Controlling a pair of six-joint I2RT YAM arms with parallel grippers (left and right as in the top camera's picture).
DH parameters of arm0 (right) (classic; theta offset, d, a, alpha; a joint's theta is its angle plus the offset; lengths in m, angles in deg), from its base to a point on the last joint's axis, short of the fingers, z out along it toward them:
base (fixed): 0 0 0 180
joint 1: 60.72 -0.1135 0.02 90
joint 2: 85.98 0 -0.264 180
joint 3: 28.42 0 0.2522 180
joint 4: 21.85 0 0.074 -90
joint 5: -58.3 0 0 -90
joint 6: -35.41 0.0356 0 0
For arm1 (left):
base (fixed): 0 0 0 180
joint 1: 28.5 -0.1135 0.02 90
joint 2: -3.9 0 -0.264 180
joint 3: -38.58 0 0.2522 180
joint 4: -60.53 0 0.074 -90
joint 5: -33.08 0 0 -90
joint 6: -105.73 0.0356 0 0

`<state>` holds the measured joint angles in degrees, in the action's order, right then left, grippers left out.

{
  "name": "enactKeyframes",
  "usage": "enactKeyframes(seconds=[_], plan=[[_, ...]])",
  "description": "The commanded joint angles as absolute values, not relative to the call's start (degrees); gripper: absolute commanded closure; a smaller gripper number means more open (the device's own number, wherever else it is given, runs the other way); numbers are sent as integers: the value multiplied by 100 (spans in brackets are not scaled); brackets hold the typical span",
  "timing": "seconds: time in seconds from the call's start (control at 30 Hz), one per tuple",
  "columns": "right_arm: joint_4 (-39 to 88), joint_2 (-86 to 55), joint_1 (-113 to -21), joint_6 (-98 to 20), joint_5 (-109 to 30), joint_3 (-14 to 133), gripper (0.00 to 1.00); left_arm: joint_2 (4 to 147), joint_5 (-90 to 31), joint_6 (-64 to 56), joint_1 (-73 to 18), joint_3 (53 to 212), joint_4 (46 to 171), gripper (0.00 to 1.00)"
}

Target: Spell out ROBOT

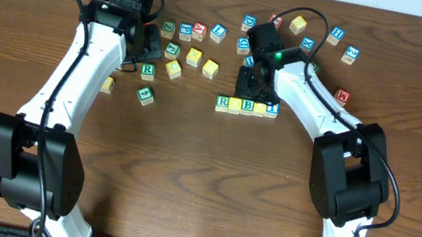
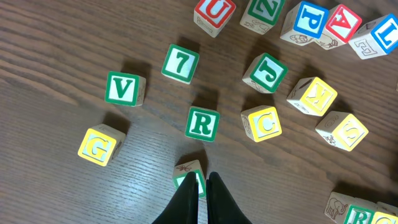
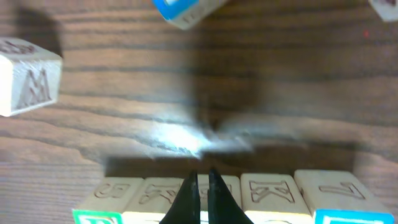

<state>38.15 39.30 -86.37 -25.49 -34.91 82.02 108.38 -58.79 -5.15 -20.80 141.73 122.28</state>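
Near the middle of the surface, a row of five cubes, side by side and touching, one straight edge toward the arm bases: green R at one end, blue T at the other, green B in the centre, a yellow pair flanking it, their letters too small to read. Directly over the row's middle, the right claw, fingers pressed together and gripping nothing; contact with the cube beneath not clear. Beyond the row in the right wrist view, a strip of bare wood reaching to a blue cube at the top edge, with an M well apart at the side. Off to the other side, the left claw, likewise closed and empty, tips over the edge of a green cube and just short of a spare R. Around that one, loosely spaced with gaps between: V, G, 7. More loose cubes scattered between the arms on the row's far side. Widest stretch of bare wood on the near side of the row, between the two arm bases.
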Motion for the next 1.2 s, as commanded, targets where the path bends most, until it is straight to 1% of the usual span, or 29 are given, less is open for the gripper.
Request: enactKeyframes(seconds=[0.0, 0.23, 0.4, 1.17], plan=[[3625, 4072, -8539, -2614, -3541, 8272, 98, 10838, -5955, -443, -2093, 14256, 12247, 92], [3620, 4072, -8493, -2700, -3628, 8272, 98, 10838, -5955, -443, -2093, 14256, 12247, 93], [3677, 4072, -8458, -2437, -3235, 8272, 99, 10838, -5955, -443, -2093, 14256, 12249, 92], [3896, 4074, -8366, -2505, -3204, 8272, 99, 10838, -5958, -443, -2093, 14256, 12247, 92]])
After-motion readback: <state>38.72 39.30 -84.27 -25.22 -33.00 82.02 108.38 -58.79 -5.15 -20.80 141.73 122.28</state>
